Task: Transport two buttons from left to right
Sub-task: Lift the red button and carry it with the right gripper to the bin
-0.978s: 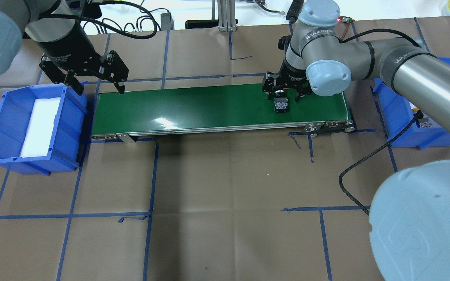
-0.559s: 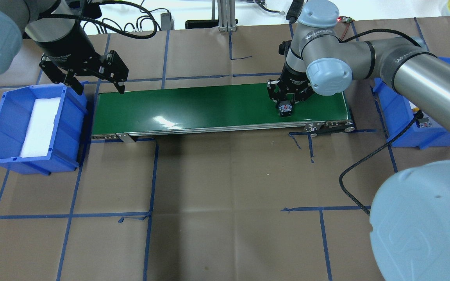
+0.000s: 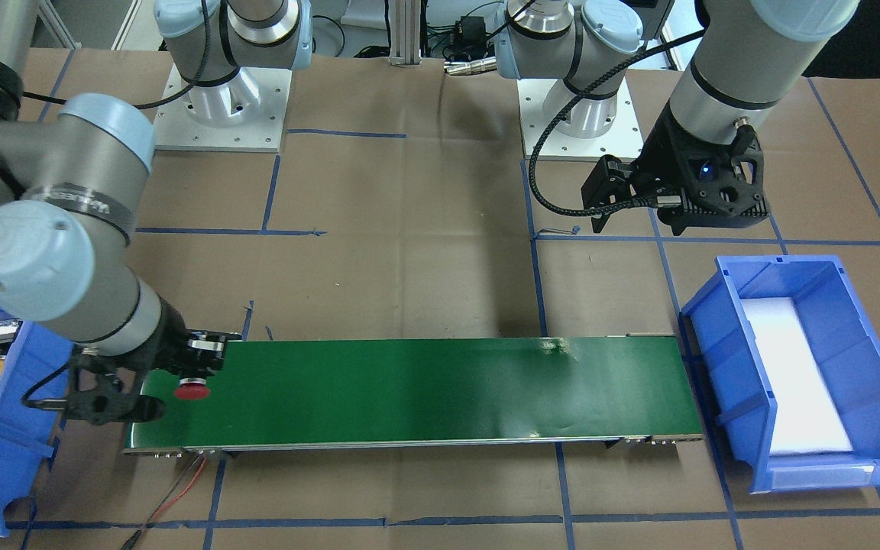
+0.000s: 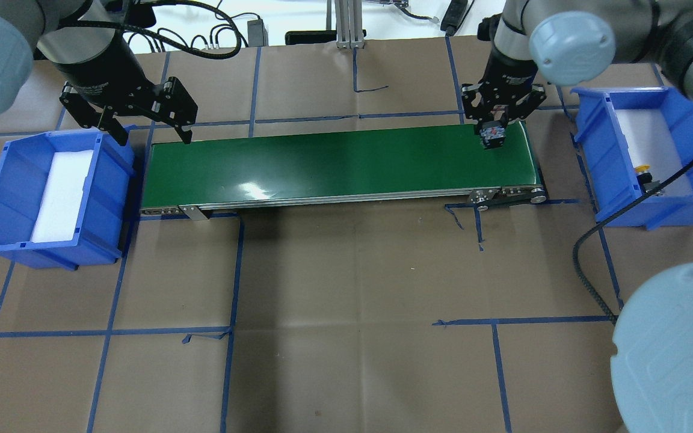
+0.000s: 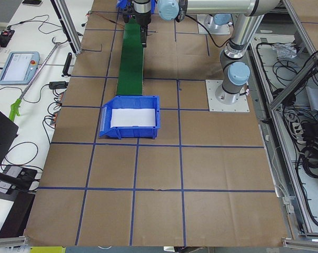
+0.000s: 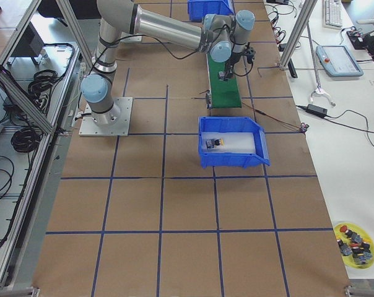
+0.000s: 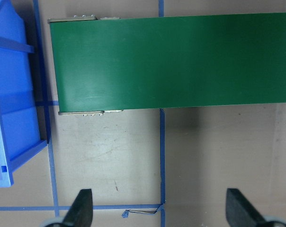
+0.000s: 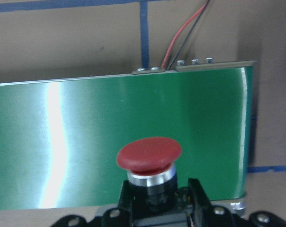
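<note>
The right jaws, at the end of the right arm (image 4: 506, 63), are clenched on the red button (image 4: 492, 135) and grip its dark block body from both sides. They hold it over the right end of the green belt (image 4: 334, 162), close to the belt's far long edge. The button is lifted off the belt surface.

The button has a red mushroom cap, a bright silver collar next to it and a black-grey body. The cap is turned down toward the belt.

There is room to move around these jaws. The belt stretches away toward the desk's left edge, and a strip of brown paper lies between the belt's end and the right bin (image 4: 599, 162), which stands near the desk's right edge. In that bin the yellow button (image 4: 644, 171) lies on white foam, toward the robot's side.

Well apart, the left jaws on the left arm (image 4: 94, 60) are released. Their fingers (image 7: 82, 208) are spread wide with only brown paper showing between them. They hang above the desk near the belt's left end, beside the left bin (image 4: 109, 198), which is lined with white foam and sits near the desk's left edge.

Between the belt and the desk's near edge lies a broad stretch of brown paper crossed by blue tape lines.
</note>
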